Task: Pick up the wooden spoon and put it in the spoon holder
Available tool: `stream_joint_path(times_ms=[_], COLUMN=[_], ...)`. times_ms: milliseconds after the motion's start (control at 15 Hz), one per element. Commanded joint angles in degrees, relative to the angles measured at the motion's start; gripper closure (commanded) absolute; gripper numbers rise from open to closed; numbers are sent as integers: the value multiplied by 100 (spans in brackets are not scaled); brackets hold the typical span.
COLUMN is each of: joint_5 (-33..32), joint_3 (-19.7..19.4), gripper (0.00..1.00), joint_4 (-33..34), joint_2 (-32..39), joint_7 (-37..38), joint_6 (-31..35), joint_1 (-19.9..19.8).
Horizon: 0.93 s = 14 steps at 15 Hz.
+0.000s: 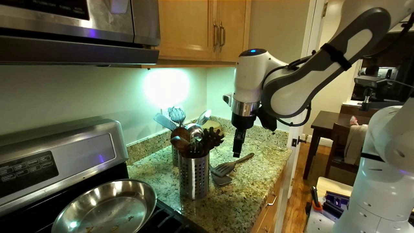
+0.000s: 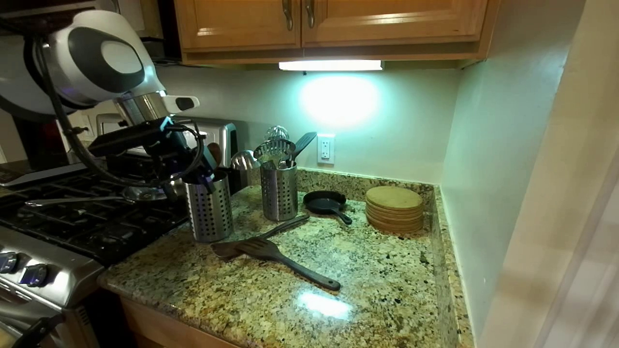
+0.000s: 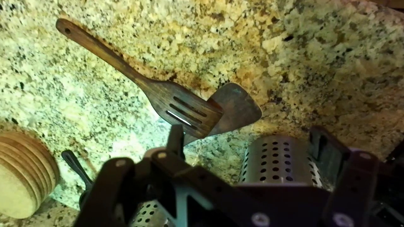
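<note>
Two wooden utensils lie crossed on the counter: a slotted turner (image 3: 186, 107) on top, and a darker flat-headed utensil (image 3: 241, 108) beneath, its thin handle (image 2: 290, 224) showing in an exterior view. A long slender spoon with a small bowl does not show clearly; I cannot tell if either is the wooden spoon. The spoon holder (image 1: 194, 178), a perforated steel canister with dark utensil heads sticking out, stands upright by the stove; it shows in the wrist view (image 3: 277, 157) and an exterior view (image 2: 210, 210). My gripper (image 3: 246, 130), also seen outside (image 1: 237, 153), is open, empty and above the counter.
A second perforated canister (image 2: 279, 195) with metal utensils stands behind. A small black skillet (image 2: 325, 202) and a stack of round boards (image 2: 394, 210) lie near the backsplash. A steel frying pan (image 1: 106, 207) sits on the stove. Cabinets (image 1: 197, 32) hang overhead.
</note>
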Motion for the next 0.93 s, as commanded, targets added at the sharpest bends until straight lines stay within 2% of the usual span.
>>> stream_joint_path(times_ms=[0,333,400,733,867], joint_5=[-429,-1236,-904,-1079,-1576], joint_3=[-61,-70,-38,-67,56], gripper=[0,0,0,0,0], joint_4=[4,22,38,73,73], joint_2=[531,843,836,859,970], joint_7=[-331,-328,-273,-286,-80], joint_6=[632,1030,842,846,1159], joint_1=[-120,-440,-220,-339,-509])
